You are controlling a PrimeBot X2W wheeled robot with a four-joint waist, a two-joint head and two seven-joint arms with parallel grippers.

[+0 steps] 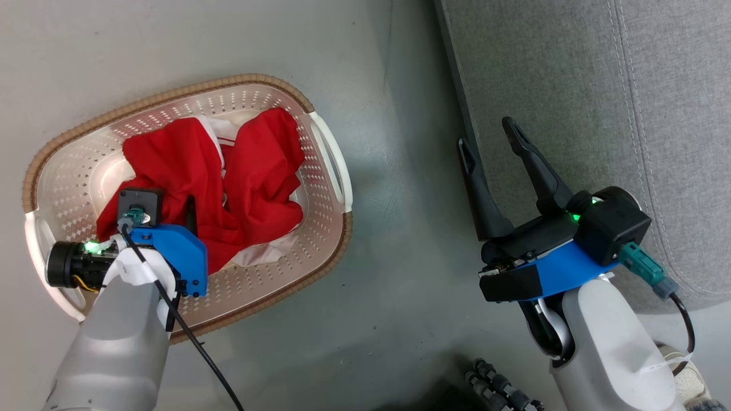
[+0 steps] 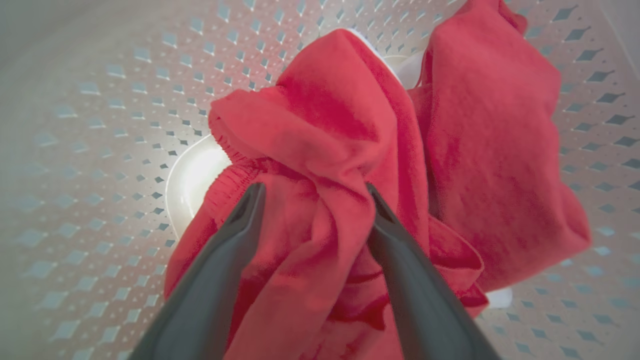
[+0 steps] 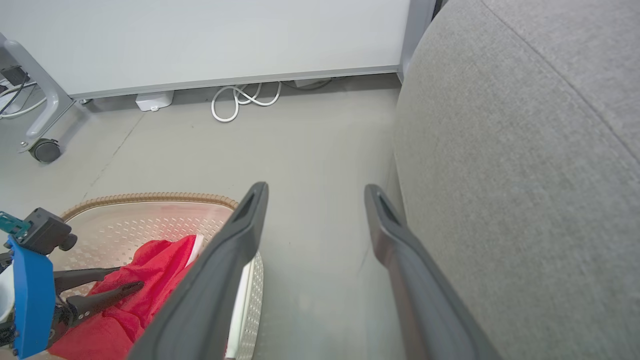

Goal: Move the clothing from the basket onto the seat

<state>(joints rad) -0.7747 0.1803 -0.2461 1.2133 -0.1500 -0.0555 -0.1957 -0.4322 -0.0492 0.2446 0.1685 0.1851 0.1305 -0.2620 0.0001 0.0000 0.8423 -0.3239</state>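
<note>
The red clothing [image 1: 257, 171] lies crumpled in the cream perforated basket [image 1: 171, 94] on the floor at the left, with white panels showing in its folds. My left gripper [image 2: 315, 190] reaches down into the basket [image 2: 100, 125], open, its two fingers straddling a raised fold of the clothing [image 2: 490, 140]. In the right wrist view the same gripper [image 3: 125, 278] rests on the red clothing [image 3: 155, 270]. My right gripper [image 1: 486, 135] hangs open and empty at the near edge of the grey seat [image 1: 571, 85], over the floor beside it [image 3: 316, 189].
A strip of grey floor [image 1: 400, 228] separates basket and seat. By the far wall lie a coiled white cable [image 3: 240, 97] and a caster wheel [image 3: 45, 150]. A shoe [image 1: 688, 377] and a ribbed black hose [image 1: 502, 388] sit near my base.
</note>
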